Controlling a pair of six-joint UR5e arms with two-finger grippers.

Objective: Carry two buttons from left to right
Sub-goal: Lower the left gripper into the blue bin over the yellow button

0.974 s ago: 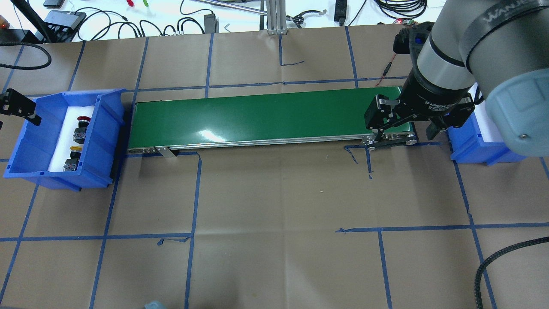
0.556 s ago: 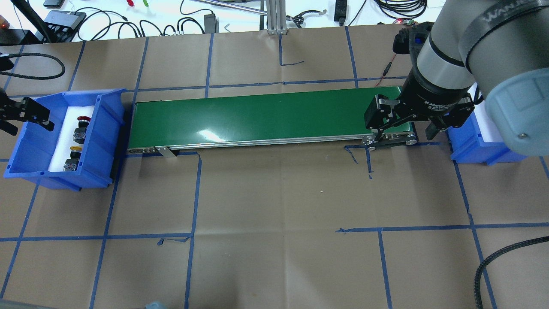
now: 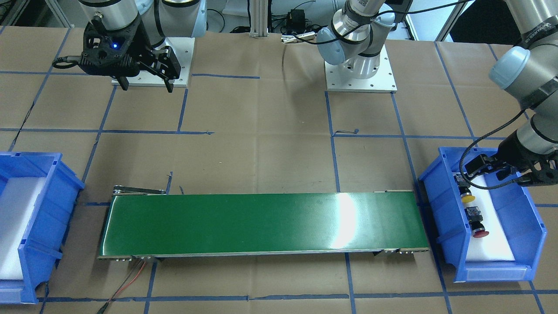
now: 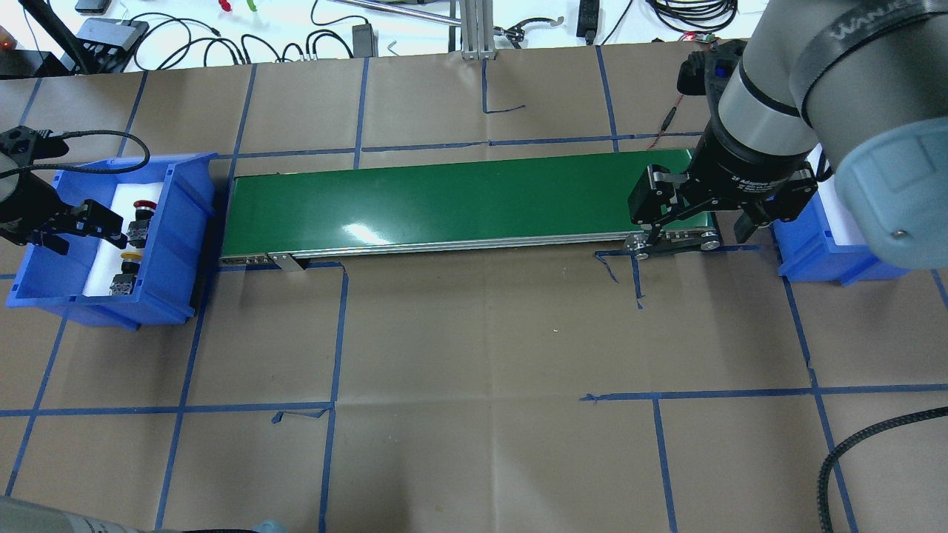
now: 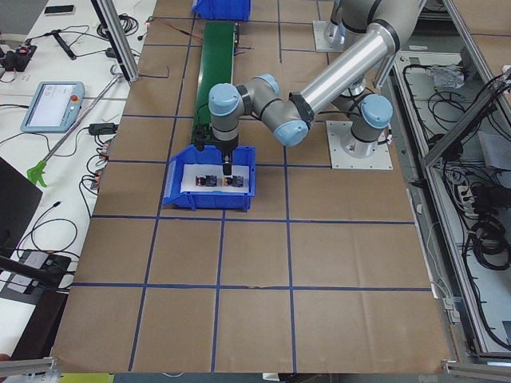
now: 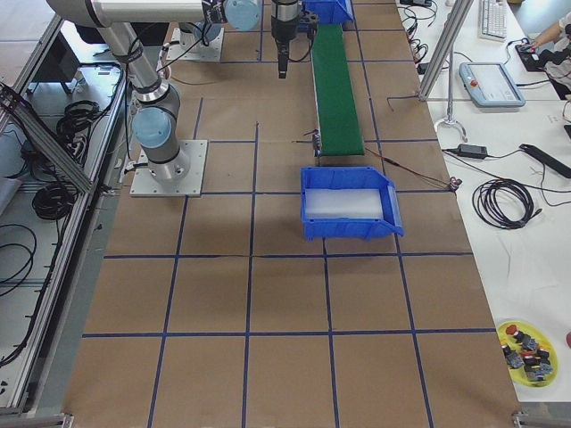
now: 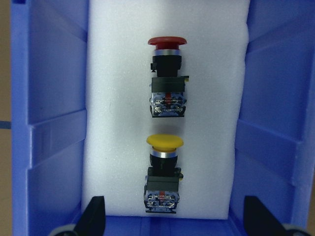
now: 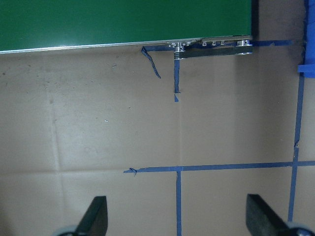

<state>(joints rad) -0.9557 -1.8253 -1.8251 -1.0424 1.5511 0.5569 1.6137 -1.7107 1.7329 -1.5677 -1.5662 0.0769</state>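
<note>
The red button (image 4: 142,207) and the yellow button (image 4: 129,257) lie on white foam in the left blue bin (image 4: 181,244). In the left wrist view the red button (image 7: 167,73) lies beyond the yellow button (image 7: 164,143). They also show in the front view, yellow (image 3: 467,198) and red (image 3: 480,233). My left gripper (image 4: 83,235) is open and empty above the bin, over the yellow button's body end (image 7: 175,221). It also shows in the front view (image 3: 501,176). My right gripper (image 4: 700,222) is open and empty, held beside the green conveyor's (image 4: 459,200) right end, over brown paper (image 8: 177,219).
A second blue bin (image 4: 815,259) with white foam stands past the conveyor's right end, partly hidden by my right arm. Cables and gear lie along the table's far edge. A yellow dish (image 6: 526,348) of spare buttons sits off the table.
My left gripper has come in from the view's left edge and moved right, to above the left bin. The right arm has not moved.
</note>
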